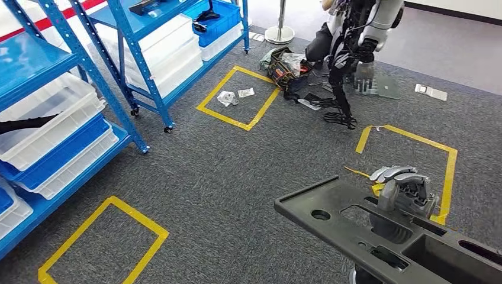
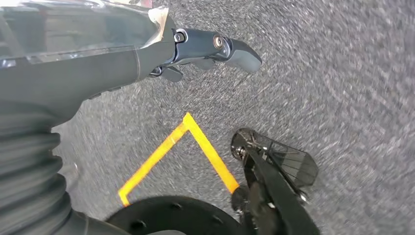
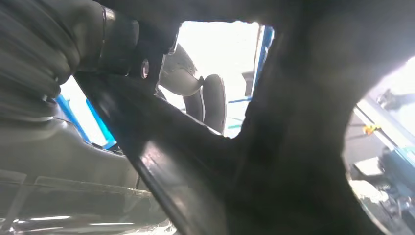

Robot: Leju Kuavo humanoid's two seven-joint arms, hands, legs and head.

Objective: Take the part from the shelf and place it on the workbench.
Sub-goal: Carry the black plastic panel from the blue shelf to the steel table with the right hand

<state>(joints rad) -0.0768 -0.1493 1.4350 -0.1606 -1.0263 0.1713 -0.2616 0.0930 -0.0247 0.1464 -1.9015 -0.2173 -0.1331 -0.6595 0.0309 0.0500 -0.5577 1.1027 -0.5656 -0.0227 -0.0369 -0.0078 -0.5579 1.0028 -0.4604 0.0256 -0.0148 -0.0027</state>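
Grey and curled over, gripping the part [image 1: 331, 216] with the right robot hand [image 1: 402, 184], low on the right side of the head view. Holding that part up in the air above the carpet [image 1: 237, 177], well apart from the shelves [image 1: 142, 65] and not resting on anything else. Carrying a long piece of dark grey plastic with round holes and square holes cut in it. Looking at the same dark part from the right wrist, very close and blurry, with the fingers wrapping round one edge. Hanging the left robot hand [image 2: 195, 46] down over the carpet, thumb sticking straight out, near a corner of yellow tape [image 2: 195, 142]. Keeping this robot hand wide open, with most of its fingers hiding. Looking down at grey carpet with yellow tape squares [image 1: 237, 97] on it: one near the bottom left, one in the middle further off, one just behind the part. Facing blue metal shelves on the left, standing on little wheels and holding white bins [image 1: 47, 118] and blue bins [image 1: 222, 21] packed close together. Seeing, far off at the top, a dark bag [image 1: 284, 68] lying on the carpet with small bits lying around it, and another silver arm [image 1: 385, 18] hanging down just beside it.
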